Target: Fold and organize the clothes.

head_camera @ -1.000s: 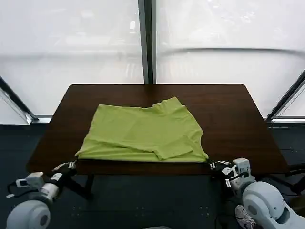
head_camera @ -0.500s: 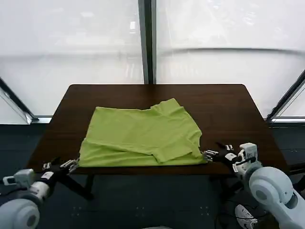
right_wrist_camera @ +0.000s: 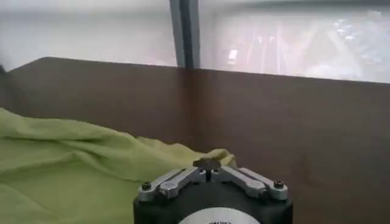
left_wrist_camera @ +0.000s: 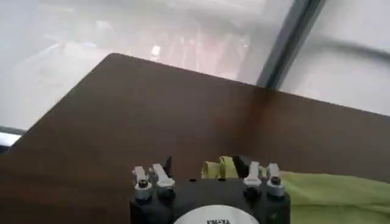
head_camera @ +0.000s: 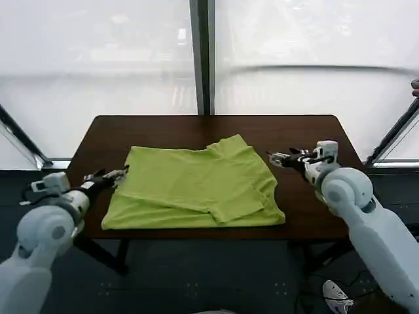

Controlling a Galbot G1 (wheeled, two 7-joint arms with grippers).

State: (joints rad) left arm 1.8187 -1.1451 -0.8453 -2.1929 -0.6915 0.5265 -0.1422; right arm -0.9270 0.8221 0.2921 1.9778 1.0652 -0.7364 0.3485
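While the lime T-shirt (head_camera: 196,186) lies partly folded on my table (head_camera: 308,137), more folds remain; left gripper (head_camera: 116,175) sits apart-fingered and right gripper (head_camera: 278,157) closed by its far corners.

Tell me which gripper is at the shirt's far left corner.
The left gripper, over the T-shirt's far left corner; the right gripper sits at the far right edge.

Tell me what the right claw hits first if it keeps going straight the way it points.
Most likely the T-shirt: the right claw points across the table at the shirt's folded far corner, just ahead of its tips. Its height above the cloth is unclear.
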